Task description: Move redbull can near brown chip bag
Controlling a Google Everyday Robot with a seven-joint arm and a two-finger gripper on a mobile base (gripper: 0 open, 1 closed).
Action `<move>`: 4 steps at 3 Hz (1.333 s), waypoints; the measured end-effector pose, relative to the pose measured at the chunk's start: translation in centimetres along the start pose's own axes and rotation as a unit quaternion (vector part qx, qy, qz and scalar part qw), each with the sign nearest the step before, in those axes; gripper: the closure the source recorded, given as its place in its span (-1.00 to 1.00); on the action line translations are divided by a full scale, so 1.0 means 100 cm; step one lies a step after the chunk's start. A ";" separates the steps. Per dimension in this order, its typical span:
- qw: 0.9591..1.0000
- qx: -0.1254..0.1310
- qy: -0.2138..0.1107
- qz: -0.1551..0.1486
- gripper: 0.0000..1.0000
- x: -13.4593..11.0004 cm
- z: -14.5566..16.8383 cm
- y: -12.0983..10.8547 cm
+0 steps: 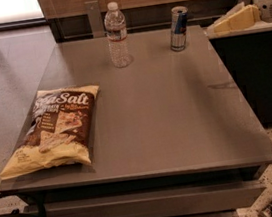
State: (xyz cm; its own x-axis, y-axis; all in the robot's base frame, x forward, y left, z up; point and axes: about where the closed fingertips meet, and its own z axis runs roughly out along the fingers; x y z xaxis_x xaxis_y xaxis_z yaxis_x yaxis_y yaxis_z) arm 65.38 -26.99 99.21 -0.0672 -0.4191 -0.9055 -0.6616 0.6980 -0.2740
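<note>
The redbull can (179, 28) stands upright at the far right of the grey table (168, 121); it is slim, silver and blue. The brown chip bag (55, 128) lies flat at the table's front left, with white "Sea Salt" lettering and pale yellow ends. My gripper (227, 21), pale yellow, hangs at the right edge of the view just beyond the table's far right corner. It is to the right of the can and apart from it, holding nothing that I can see.
A clear plastic water bottle (116, 34) stands at the far middle of the table, left of the can. A wooden wall and a dark ledge run behind the table. A dark cabinet (267, 72) stands to the right. The floor lies to the left.
</note>
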 end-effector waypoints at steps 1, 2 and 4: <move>0.999 -0.009 -0.035 0.026 -1.00 0.006 0.023 -0.010; 0.999 -0.009 -0.035 0.026 -1.00 0.006 0.024 -0.010; 0.996 -0.006 -0.075 0.049 -1.00 0.030 0.077 -0.044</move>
State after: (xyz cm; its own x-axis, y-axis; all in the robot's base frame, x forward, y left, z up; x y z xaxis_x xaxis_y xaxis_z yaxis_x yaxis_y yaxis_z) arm 73.87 -26.84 95.17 -0.0194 -0.2573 -0.9661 -0.6669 0.7233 -0.1792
